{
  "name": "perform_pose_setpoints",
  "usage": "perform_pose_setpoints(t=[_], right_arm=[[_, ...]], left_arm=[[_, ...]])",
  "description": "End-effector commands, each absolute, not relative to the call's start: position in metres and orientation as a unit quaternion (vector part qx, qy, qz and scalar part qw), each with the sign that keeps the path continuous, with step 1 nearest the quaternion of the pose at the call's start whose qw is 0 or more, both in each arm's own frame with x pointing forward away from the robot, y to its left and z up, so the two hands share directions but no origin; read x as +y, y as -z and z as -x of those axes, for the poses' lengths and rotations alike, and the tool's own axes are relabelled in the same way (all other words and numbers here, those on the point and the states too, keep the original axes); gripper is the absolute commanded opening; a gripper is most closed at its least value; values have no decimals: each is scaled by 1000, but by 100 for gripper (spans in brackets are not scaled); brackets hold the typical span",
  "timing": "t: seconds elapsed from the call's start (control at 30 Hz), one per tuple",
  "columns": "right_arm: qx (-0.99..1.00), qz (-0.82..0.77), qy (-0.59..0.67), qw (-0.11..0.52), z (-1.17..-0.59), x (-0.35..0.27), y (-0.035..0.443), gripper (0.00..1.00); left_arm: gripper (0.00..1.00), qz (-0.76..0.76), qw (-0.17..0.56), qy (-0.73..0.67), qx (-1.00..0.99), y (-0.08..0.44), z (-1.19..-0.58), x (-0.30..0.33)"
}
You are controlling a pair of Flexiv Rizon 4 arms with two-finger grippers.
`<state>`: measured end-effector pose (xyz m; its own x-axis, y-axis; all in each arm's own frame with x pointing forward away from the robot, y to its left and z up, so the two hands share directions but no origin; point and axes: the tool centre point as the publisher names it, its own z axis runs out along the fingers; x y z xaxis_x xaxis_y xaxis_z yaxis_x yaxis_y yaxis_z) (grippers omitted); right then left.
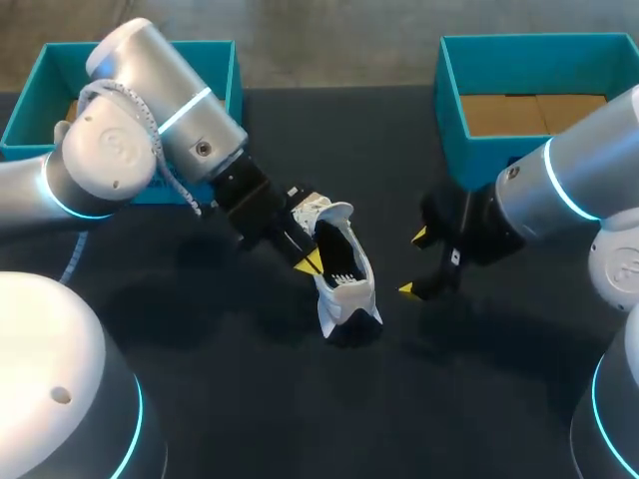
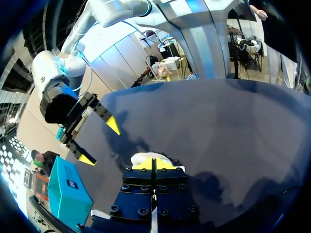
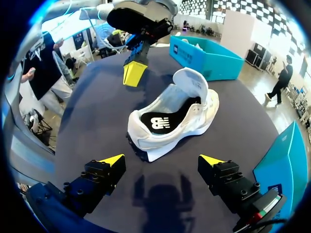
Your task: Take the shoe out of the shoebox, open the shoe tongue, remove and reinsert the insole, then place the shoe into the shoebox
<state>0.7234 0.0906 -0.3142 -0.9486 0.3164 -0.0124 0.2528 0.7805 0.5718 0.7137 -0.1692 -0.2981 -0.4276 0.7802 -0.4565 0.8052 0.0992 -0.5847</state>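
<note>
White shoe (image 1: 351, 291) at the centre of the head view, standing on its sole on the dark table (image 1: 250, 399), outside both boxes. Opening turned upward, with the black insole (image 3: 160, 122) lying inside and a white flap raised at the end farther from the right gripper.

Left gripper (image 1: 311, 261) just left of centre in the head view, at the end of the arm from the upper left. Yellow tips pressed together, with nothing seen pinched between them. In the head view, tips right at the shoe's left edge. From the right wrist, same tips hanging beside the shoe with a strip of bare table between. From the left wrist, only a bit of white shoe showing just ahead of the closed tips.

Right gripper (image 1: 412, 262) right of centre in the head view, fingers spread wide and empty, near the shoe but apart from it. From the right wrist, shoe lying ahead of the spread fingers, crosswise to them, touching neither.

Left teal box (image 1: 222, 58) in the upper left corner of the head view, partly hidden behind the left arm. Right teal box (image 1: 479, 155) in the upper right, brown cardboard floor showing inside.
</note>
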Motion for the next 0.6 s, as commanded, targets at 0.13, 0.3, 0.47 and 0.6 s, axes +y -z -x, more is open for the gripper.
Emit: perform_pose_setpoints(t=[0.13,0.3,0.47,0.6], right_arm=[[949,-150,-274,54,-730,81,289,100],[952,-153,-258,64,-733,65,266,100],[955,-160,-241,65,-732,47,246,100],[959,-155,-228,56,-730,35,231,100]], left_arm=[[0,-557,-15,385,736,289,-722,-155],[0,-575,-32,376,726,279,-722,-153],[0,-599,-56,356,715,280,-721,-163],[0,-617,-64,323,715,285,-722,-172]])
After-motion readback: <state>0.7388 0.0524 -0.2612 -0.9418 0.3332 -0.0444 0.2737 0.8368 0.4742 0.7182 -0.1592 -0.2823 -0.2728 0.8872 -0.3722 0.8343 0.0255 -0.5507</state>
